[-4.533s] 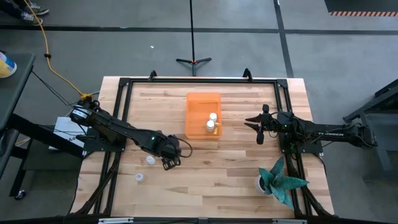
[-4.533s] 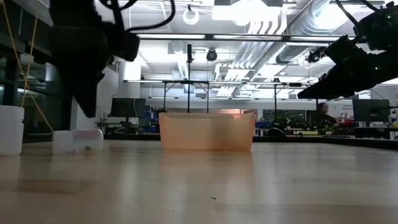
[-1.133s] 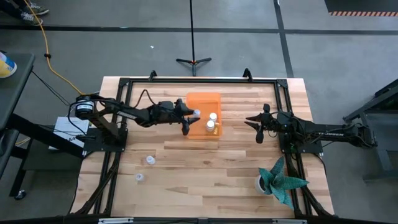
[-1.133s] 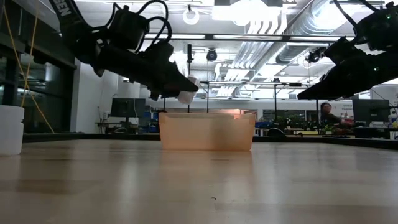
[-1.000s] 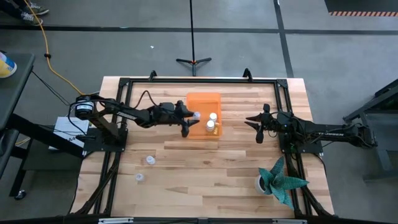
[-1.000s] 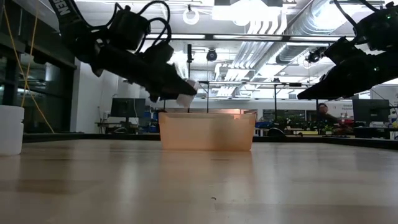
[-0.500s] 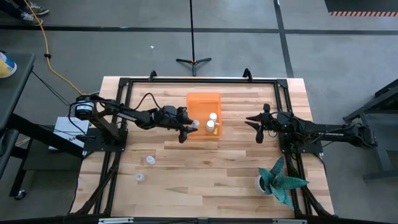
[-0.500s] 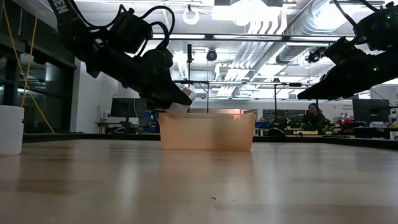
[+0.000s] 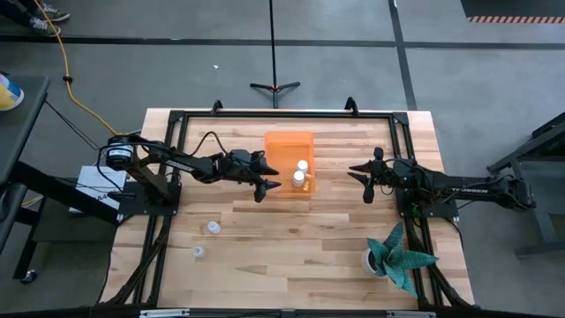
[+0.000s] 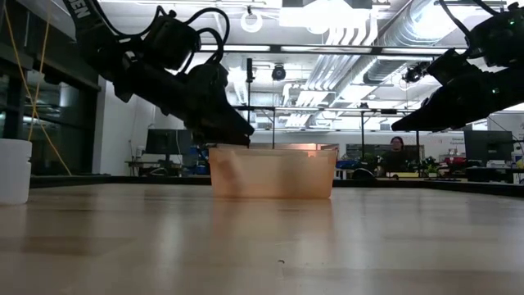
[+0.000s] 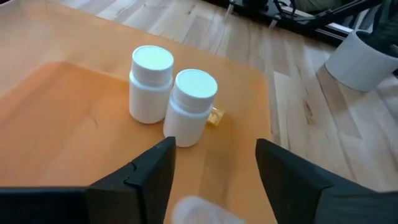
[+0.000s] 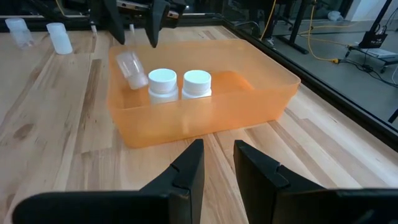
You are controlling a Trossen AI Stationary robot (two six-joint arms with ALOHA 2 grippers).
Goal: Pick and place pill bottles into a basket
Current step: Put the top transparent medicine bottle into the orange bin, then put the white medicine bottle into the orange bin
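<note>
The orange basket (image 9: 287, 143) sits at the table's middle far side, with two white-capped pill bottles (image 9: 301, 173) standing upright in it; they also show in the left wrist view (image 11: 171, 99). My left gripper (image 9: 265, 183) hangs open over the basket's near left corner. A third pale bottle (image 12: 130, 68) is below its fingertips, tilted and in the air inside the basket, touching neither finger. Two more bottles (image 9: 213, 228) (image 9: 198, 252) stand on the table at the near left. My right gripper (image 9: 364, 181) waits nearly closed to the right of the basket.
A white pot with a teal plant (image 9: 388, 256) stands at the near right. Black frame rails run along the table's left, right and far edges. Bare wood lies between the basket and the near edge.
My left gripper has moved right and toward the far side, over the basket's left side. It has let go of the pale bottle, which was at its fingertips above the rim and now drops tilted into the basket.
</note>
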